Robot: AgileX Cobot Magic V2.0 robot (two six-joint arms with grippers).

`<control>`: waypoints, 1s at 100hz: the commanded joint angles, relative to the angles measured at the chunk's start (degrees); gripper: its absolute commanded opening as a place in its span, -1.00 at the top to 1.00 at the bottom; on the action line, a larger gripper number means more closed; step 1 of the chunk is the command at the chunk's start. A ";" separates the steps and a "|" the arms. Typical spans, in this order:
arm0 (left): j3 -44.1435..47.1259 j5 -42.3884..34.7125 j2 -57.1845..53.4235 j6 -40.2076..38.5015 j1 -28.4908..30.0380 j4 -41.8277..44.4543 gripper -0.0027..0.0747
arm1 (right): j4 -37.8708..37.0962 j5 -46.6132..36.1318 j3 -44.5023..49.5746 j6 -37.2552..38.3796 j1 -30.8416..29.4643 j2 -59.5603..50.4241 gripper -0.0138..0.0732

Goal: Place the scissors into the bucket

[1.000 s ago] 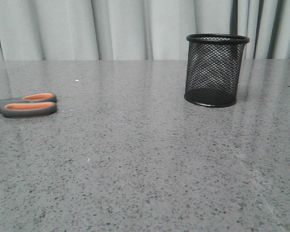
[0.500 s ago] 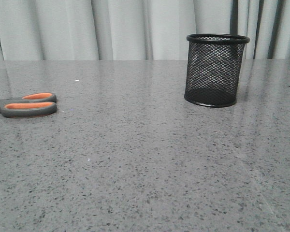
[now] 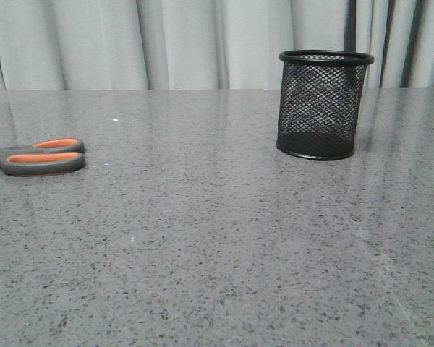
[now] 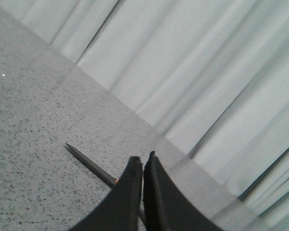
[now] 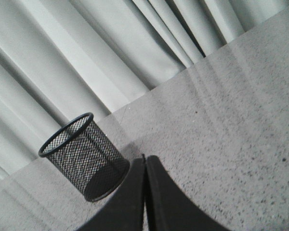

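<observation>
**Scissors flat at far left, bucket upright at right, both claws pressed shut**

The scissors [image 3: 36,157] lie flat on the speckled grey surface [image 3: 217,246] at the far left of the front view. Only the handle end shows there: two dark grey loops lined in orange, stacked one behind the other, with the rounded loop ends toward the middle of the surface. The long axis runs roughly left to right across the robot's front, and the rest of the tool passes out of that view past the left edge, so the blades point leftward, away from the bucket.

In the left wrist view the slim grey blades [image 4: 89,163] show as a thin closed pair ending in a sharp tip, lying flat on the surface; a speck of orange shows where they pass behind the left claw [image 4: 143,168]. That claw has its two dark fingers pressed together with nothing between them, pointing level, short of the scissors.

The bucket [image 3: 321,105] stands upright on the right half of the surface, well apart from the scissors, its mouth open upward and its mesh showing no contents. Pale pleated curtains [image 3: 173,43] hang behind the surface.

The right claw [image 5: 145,166] is likewise pressed together and holds nothing; the bucket [image 5: 84,156] stands near it.
</observation>
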 commanded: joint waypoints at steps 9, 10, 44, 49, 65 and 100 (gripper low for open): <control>-5.87 -0.78 -1.23 -0.23 -0.52 -1.11 0.99 | -0.28 2.62 -6.08 -0.18 -0.26 -0.39 0.79; -6.23 -0.78 -1.09 -0.25 -0.52 -0.43 0.99 | -0.41 2.92 -6.61 -0.18 -0.26 -0.22 0.79; -32.32 27.85 16.08 -0.11 -0.52 28.13 0.99 | -9.97 25.66 -28.40 -0.18 -0.26 23.96 0.79; -35.97 31.58 19.45 1.08 -0.52 29.68 0.99 | -10.66 30.24 -32.44 -0.18 -0.26 28.54 0.79; -45.03 43.20 28.63 8.57 -0.52 29.90 0.99 | -11.07 40.09 -43.22 -0.83 -0.26 40.06 0.79; -48.14 47.32 40.20 14.14 -0.52 25.67 0.97 | -9.26 41.00 -50.07 -7.22 -0.26 48.89 0.76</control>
